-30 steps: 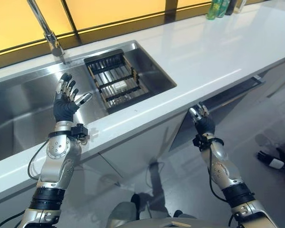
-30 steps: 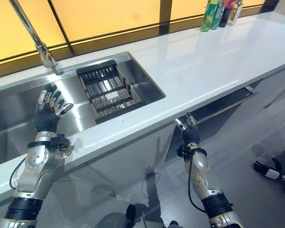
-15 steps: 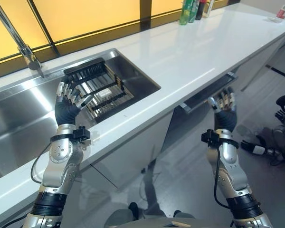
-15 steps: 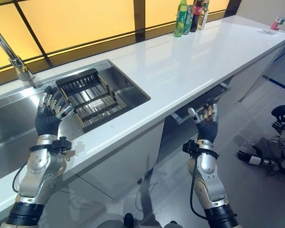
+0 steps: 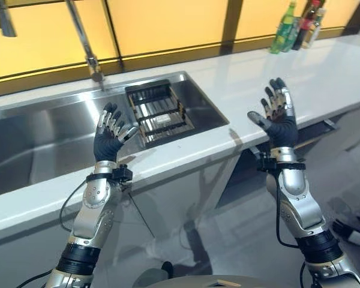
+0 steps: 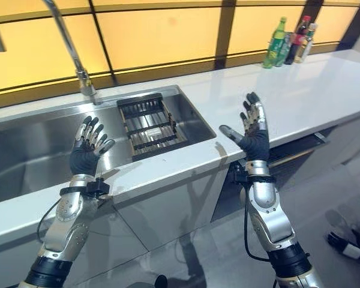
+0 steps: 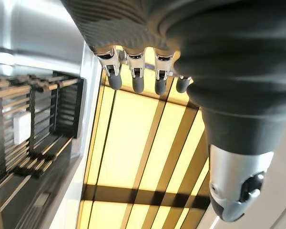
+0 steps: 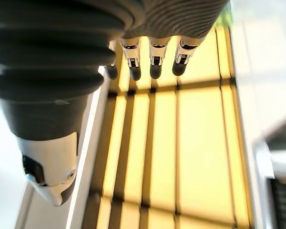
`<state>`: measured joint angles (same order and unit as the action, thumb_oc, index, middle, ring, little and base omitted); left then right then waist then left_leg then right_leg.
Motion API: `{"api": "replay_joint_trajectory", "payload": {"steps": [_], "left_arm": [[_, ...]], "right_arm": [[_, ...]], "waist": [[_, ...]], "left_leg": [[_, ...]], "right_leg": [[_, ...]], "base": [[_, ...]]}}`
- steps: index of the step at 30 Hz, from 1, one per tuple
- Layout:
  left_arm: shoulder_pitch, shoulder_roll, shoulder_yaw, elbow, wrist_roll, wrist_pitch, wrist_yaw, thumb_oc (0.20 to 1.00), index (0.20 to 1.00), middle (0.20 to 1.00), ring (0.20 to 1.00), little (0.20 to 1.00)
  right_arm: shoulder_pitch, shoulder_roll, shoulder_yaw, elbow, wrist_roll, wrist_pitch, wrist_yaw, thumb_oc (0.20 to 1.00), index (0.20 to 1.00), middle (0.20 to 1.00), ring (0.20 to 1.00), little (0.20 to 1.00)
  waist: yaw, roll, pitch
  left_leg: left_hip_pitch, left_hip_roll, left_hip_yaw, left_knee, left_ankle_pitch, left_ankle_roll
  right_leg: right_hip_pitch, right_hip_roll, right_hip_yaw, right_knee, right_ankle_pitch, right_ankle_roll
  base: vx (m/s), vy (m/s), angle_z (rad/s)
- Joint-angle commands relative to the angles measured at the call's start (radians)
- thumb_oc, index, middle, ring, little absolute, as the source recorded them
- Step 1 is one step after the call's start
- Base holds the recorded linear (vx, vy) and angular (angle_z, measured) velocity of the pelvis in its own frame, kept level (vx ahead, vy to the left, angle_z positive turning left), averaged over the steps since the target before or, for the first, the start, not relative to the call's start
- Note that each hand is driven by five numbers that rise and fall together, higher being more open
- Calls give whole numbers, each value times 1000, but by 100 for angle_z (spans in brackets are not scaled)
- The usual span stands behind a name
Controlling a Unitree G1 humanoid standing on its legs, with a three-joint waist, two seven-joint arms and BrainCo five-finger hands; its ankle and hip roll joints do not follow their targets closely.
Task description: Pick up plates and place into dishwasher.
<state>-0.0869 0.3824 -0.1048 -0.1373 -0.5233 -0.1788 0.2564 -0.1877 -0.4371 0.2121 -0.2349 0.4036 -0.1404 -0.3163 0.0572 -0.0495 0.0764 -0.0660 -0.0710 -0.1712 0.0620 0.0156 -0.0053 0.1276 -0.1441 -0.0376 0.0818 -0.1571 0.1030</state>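
A long white surface (image 5: 324, 78) runs left to right, with a wide stainless steel sink (image 5: 42, 138) sunk into its left part. A dark slatted dish rack (image 5: 159, 111) sits in the sink's right end, holding no plates; a small white piece lies in it. Bottles (image 5: 297, 27) stand far right. The left hand (image 5: 110, 141) is raised over the sink's near edge, fingers spread, empty. The right hand (image 5: 279, 123) is raised over the surface's near edge, fingers spread, empty.

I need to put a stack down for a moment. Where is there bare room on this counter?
The white countertop is bare between the steel sink and the coloured bottles at the far right corner. The sink's right part is crowded by the dark slatted rack; its left basin is free.
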Motion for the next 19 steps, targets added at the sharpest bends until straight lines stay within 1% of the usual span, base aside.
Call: {"api": "replay_joint_trajectory", "payload": {"steps": [1, 5, 7, 9, 11, 13, 15, 16, 17, 19], "left_arm": [[-31, 40, 30, -80, 48, -22, -5, 1000, 1000, 1000, 1000, 1000], [-28, 48, 47, -89, 40, -13, 4, 1000, 1000, 1000, 1000, 1000], [-30, 47, 51, -92, 36, -5, 11, 1000, 1000, 1000, 1000, 1000], [-32, 45, 57, -90, 16, -5, 9, 1000, 1000, 1000, 1000, 1000], [-31, 38, 60, -89, 4, -4, -1, 1000, 1000, 1000, 1000, 1000], [-44, 27, 51, -75, -6, -8, -13, 1000, 1000, 1000, 1000, 1000], [-46, 25, 50, -73, -6, -8, -15, 1000, 1000, 1000, 1000, 1000], [-78, 9, 31, -47, -2, -13, -22, 1000, 1000, 1000, 1000, 1000], [-85, 2, 28, -37, 5, -16, -20, 1000, 1000, 1000, 1000, 1000], [-91, -5, 24, -29, 18, -9, -2, 1000, 1000, 1000, 1000, 1000]], "right_arm": [[-89, -13, 16, -4, 10, -5, 21, 1000, 1000, 1000, 1000, 1000], [-107, -11, 28, 10, 15, 8, 24, 1000, 1000, 1000, 1000, 1000], [-111, -13, 37, 14, 14, 17, 23, 1000, 1000, 1000, 1000, 1000], [-112, -19, 43, 13, 13, 28, 22, 1000, 1000, 1000, 1000, 1000], [-99, -19, 41, 14, 9, 27, 14, 1000, 1000, 1000, 1000, 1000], [-74, -26, 24, 14, 8, 25, 11, 1000, 1000, 1000, 1000, 1000], [-72, -27, 22, 15, 7, 25, 11, 1000, 1000, 1000, 1000, 1000], [-66, -32, 11, 26, 5, 21, 13, 1000, 1000, 1000, 1000, 1000], [-74, -29, 14, 37, 7, 20, 18, 1000, 1000, 1000, 1000, 1000], [-86, -15, 22, 52, 15, 23, 36, 1000, 1000, 1000, 1000, 1000]], "waist": [[36, -21, -44], [49, -21, -52], [54, -24, -52], [58, -28, -47], [54, -28, -44], [39, -25, -43], [36, -25, -44], [9, -14, -48], [3, -10, -51], [-6, 4, -60]], "left_leg": [[66, 13, 49, 43, -137, 16], [60, 48, 46, 49, -127, -9], [47, 64, 48, 71, -125, -23], [25, 69, 52, 112, -128, -34], [4, 71, 76, 147, -124, -40], [-24, 82, 142, 178, -100, -52], [-27, 84, 148, 180, -98, -53], [-21, 108, 203, 148, -84, -64], [-5, 105, 197, 118, -91, -62], [32, 106, 192, 43, -83, -60]], "right_leg": [[-114, 13, 43, -84, 185, 20], [-98, 33, 2, -90, 167, -5], [-88, 40, -18, -94, 160, -20], [-84, 42, -38, -93, 156, -33], [-81, 42, -60, -97, 157, -41], [-76, 40, -93, -111, 161, -46], [-77, 40, -98, -113, 161, -46], [-82, 40, -117, -124, 160, -48], [-84, 40, -109, -134, 164, -46], [-81, 45, -92, -157, 172, -42]], "base": [[66, -216, 52], [60, -190, 56], [49, -196, 40], [13, -151, 34], [-14, -89, 32], [-35, -68, 65], [-28, -18, 70], [-32, 23, 63], [-24, 52, 63], [15, 71, 62]]}}
